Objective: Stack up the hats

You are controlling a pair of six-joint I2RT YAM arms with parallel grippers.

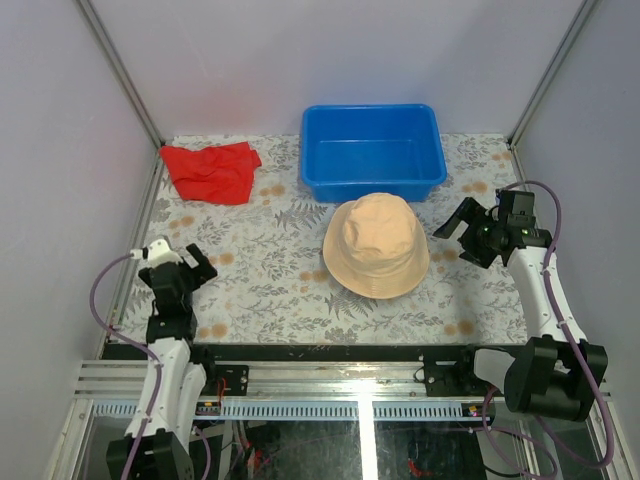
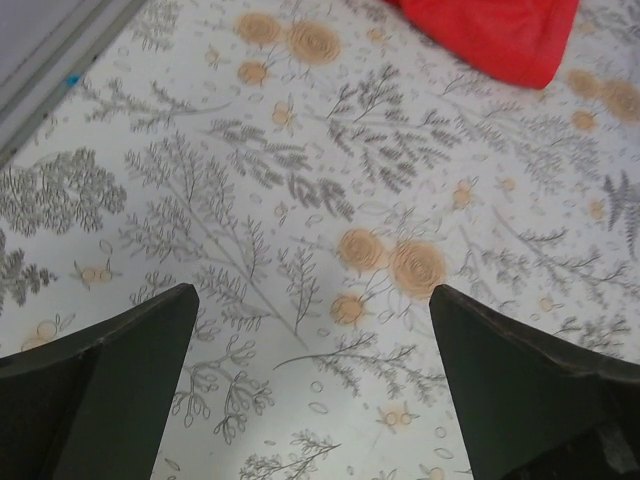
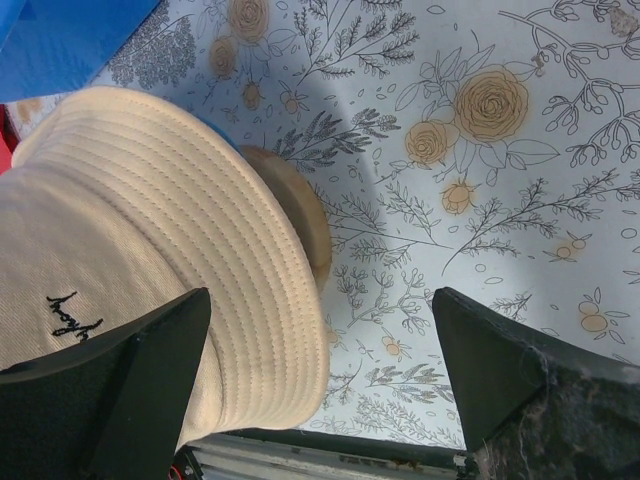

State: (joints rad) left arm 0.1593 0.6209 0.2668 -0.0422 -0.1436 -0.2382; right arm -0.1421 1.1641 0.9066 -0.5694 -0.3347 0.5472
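Observation:
A peach-beige hat [image 1: 376,245] sits crown up in the middle of the table. In the right wrist view the hat [image 3: 150,250] rests on a wooden stand [image 3: 295,215], whose edge shows under the brim. My right gripper [image 1: 462,237] is just right of the hat, open and holding nothing. In its own view the right gripper [image 3: 321,293] has the brim edge near its left finger. My left gripper [image 1: 190,262] stands open over bare tablecloth at the left, far from the hat. In the left wrist view, only the cloth pattern lies between the fingers of the left gripper [image 2: 310,291].
A blue plastic bin [image 1: 372,150] stands at the back, just behind the hat. A crumpled red cloth [image 1: 210,170] lies at the back left, and its corner [image 2: 500,35] shows in the left wrist view. Walls close in the table's back and sides.

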